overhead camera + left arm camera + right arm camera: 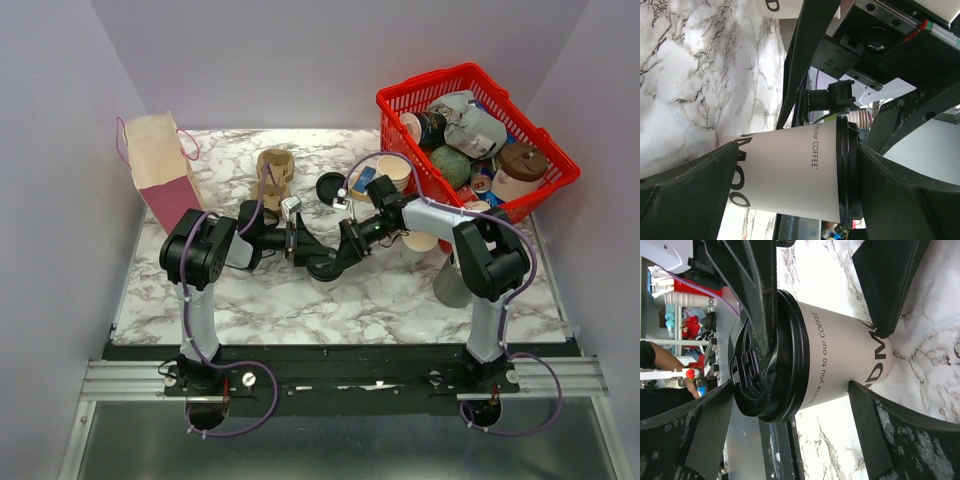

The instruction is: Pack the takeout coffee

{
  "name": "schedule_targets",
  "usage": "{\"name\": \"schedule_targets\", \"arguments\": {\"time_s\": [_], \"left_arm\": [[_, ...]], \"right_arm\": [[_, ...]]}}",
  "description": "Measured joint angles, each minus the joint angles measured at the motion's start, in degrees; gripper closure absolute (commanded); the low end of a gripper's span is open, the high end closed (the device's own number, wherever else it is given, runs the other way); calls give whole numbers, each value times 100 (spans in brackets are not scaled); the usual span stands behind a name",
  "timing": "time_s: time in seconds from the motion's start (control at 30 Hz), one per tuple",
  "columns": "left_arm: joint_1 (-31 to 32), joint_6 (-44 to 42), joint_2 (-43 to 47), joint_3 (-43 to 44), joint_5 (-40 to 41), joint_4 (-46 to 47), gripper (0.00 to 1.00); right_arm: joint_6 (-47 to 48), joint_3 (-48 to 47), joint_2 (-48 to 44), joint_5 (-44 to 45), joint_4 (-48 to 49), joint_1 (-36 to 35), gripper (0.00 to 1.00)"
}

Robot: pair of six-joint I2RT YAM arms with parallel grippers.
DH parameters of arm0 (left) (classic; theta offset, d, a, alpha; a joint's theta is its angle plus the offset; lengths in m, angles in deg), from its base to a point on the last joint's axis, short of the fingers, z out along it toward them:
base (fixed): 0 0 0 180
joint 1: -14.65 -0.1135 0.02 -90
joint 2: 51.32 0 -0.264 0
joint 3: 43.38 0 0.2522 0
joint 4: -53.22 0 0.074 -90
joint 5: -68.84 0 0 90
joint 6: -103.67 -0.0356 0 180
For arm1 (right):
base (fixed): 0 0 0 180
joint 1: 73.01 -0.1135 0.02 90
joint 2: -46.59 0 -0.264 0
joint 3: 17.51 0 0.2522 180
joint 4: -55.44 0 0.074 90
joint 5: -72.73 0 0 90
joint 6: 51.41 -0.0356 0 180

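White-grey marble table [300, 300] fills the top view. Red plastic mesh basket [425, 82], full of mixed cups & tins, sits at 1–2 o'clock. Tan and pink paper bag [160, 165] is at 10 o'clock. Both arms reach in to table ctr.

Left gripper [798, 150]: jaws spread wide, one finger by the cup's base, the other by its lid. Right gripper [791, 385]: jaws spread just as wide, same layout, from the opposite side. Can't tell if any finger actually touches.

Brown cardboard cup carrier [275, 172] is at approx 11 o'clock of ctr.

Small white paper coffee cup [840, 362] stands at table ctr betw. the two grippers, base on the marble, long axis vertical, top pointing up. In the right wrist view that axis runs 9–3 w/ the lid end at 9. In the left wrist view the lid end is at 3. Round black plastic lid [790, 370] is seated on the cup's rim.
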Motion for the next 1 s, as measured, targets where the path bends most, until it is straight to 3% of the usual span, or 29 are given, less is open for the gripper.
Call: {"name": "schedule_targets", "arguments": {"time_s": [0.33,0.53,0.8,1.0], "left_arm": [[-17,472,-44,28,15,820,1],[-17,551,249,28,256,844,1],[-81,-723,981,308,581,-721,1],[-407,-2592,1797,627,973,-3241,1]], "right_arm": [[-48,37,-59,-39,254,-2,0],[422,-269,-70,44,0,-81,0],[629,-1158,448,83,-518,-85,0],[608,-1456,601,55,-647,50,0]]}}
